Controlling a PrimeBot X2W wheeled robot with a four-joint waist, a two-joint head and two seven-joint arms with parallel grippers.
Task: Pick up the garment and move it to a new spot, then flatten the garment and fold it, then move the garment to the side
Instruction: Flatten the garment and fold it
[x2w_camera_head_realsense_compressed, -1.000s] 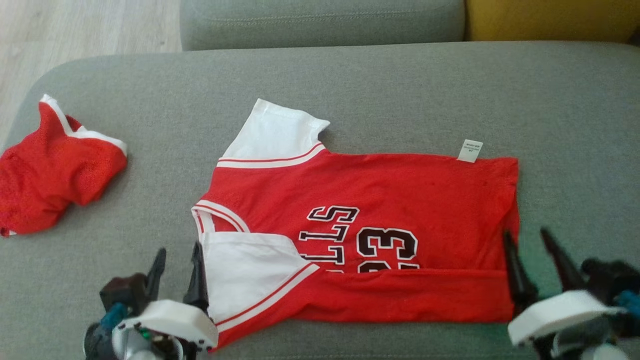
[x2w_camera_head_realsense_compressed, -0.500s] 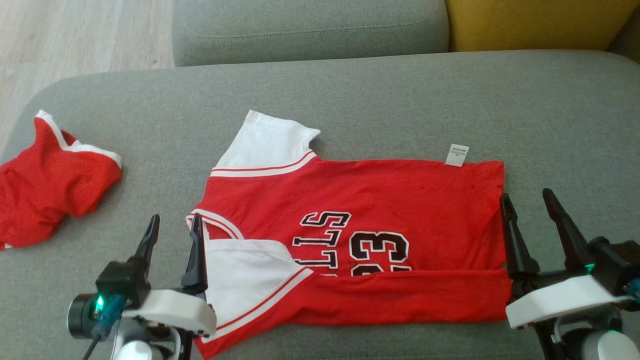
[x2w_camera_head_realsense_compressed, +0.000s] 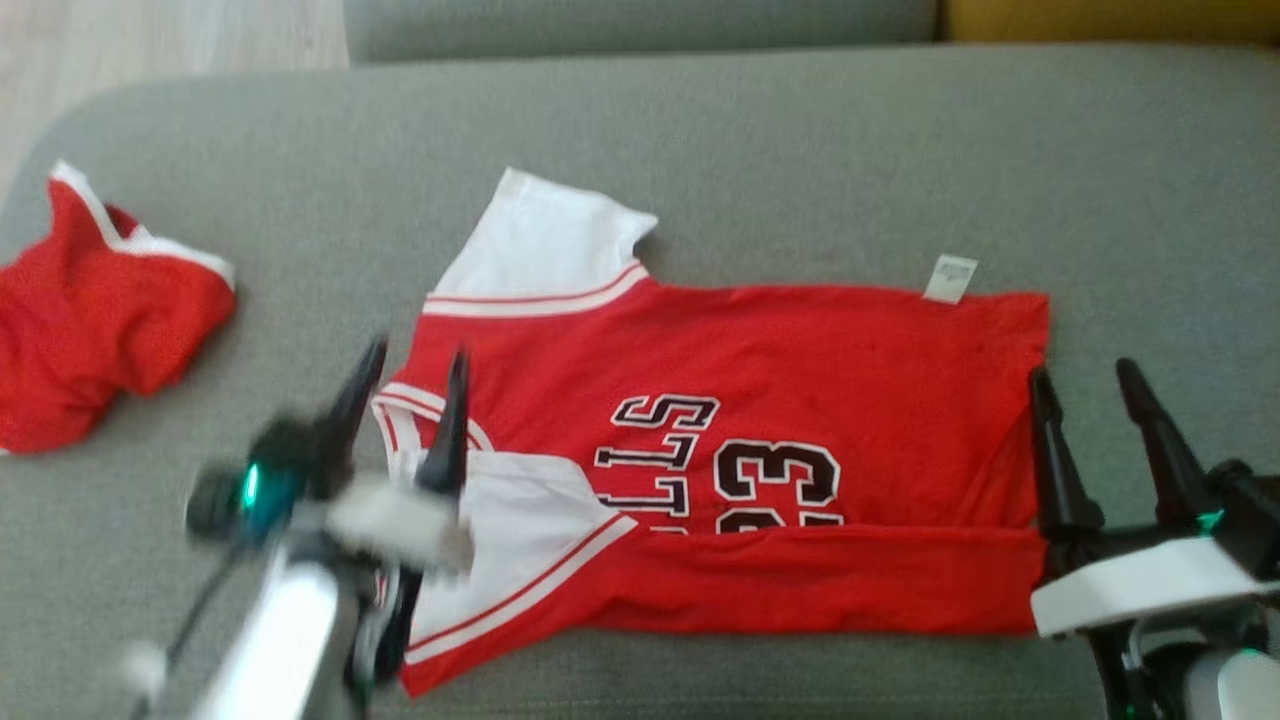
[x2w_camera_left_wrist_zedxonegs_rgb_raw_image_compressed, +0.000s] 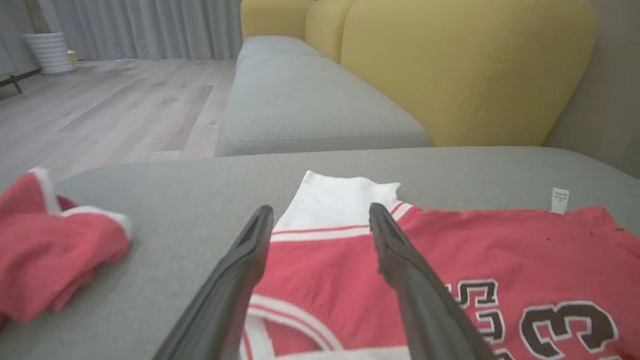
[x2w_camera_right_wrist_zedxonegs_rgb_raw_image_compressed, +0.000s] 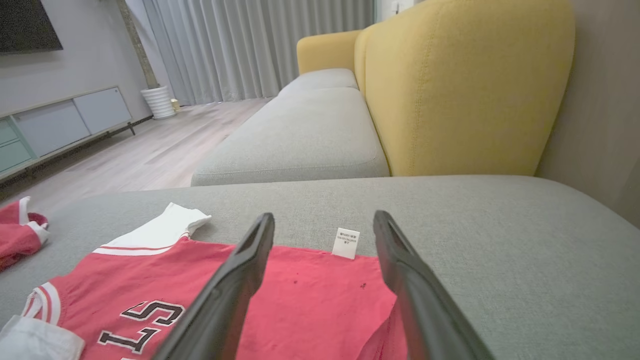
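- Since its near long edge (x2w_camera_head_realsense_compressed: 830, 580) is already turned over onto the body, with the near white sleeve (x2w_camera_head_realsense_compressed: 510, 530) folded over on top, the red jersey (x2w_camera_head_realsense_compressed: 760, 380) looks part-way through folding. It lies flat and lengthwise across the grey sofa seat (x2w_camera_head_realsense_compressed: 800, 150), collar to the left and hem to the right.
- Placed one at each short end of the jersey, the two claws seem set for different things: the left to go on to the far white sleeve, the right to wait at the hem.
- The left claw (x2w_camera_head_realsense_compressed: 417, 355) is over the jersey's collar (x2w_camera_head_realsense_compressed: 400, 415), fingers spread apart with nothing between them. It is blurred in the head view, so I cannot tell whether it touches the cloth.
- The right claw (x2w_camera_head_realsense_compressed: 1083, 372) stands at the jersey's hem end, also spread wide and empty. Its inner finger is right at the hem edge and the outer one is over bare seat beyond it.
- The far sleeve (x2w_camera_head_realsense_compressed: 545, 240) sticks out from the jersey's far edge, not yet folded in.
- A second red garment (x2w_camera_head_realsense_compressed: 100, 320) lies crumpled well off the jersey's collar end, apart from the work.
- Writing: black block characters edged in white sit mid-jersey, an S and two Ls (x2w_camera_head_realsense_compressed: 650, 440). Beside them, toward the hem, is a number that reads as 23 (x2w_camera_head_realsense_compressed: 775, 475). The rest runs under the fold, so no whole word shows.
- A small white care tag (x2w_camera_head_realsense_compressed: 950, 278) pokes out at the jersey's far edge near the hem corner. Its print is too small to read.
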